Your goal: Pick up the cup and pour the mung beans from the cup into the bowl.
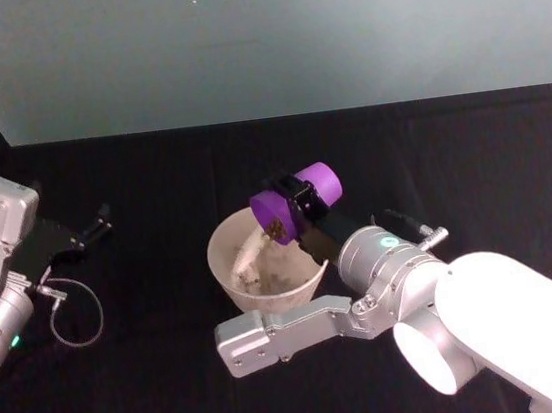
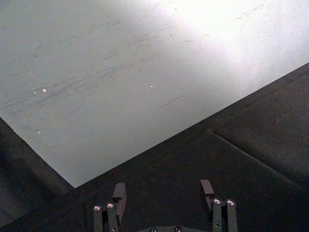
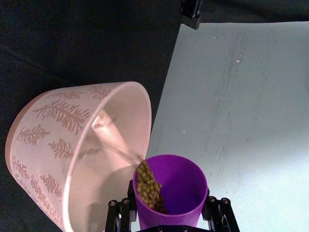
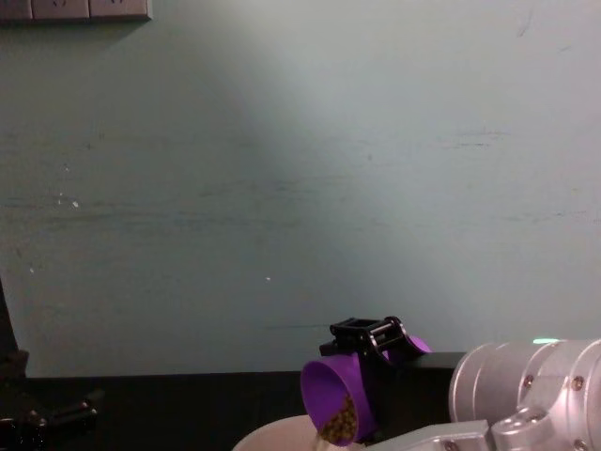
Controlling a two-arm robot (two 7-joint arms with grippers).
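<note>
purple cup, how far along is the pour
Done: the small purple plastic cup is lifted in the right gripper and tipped over the wide pale pink bowl. In hand: mung beans stream from its lip. Left: emptying the rest. The left gripper idles open, far left.

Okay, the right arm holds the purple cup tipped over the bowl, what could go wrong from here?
1. The cup pours near the bowl rim, so mung beans may land on the black cloth.
2. Beans bunch at the lip; a faster tilt might dump them at once.
3. The right gripper clamps a smooth, tapered cup that might slip.
The left gripper is parked open at the left.
</note>
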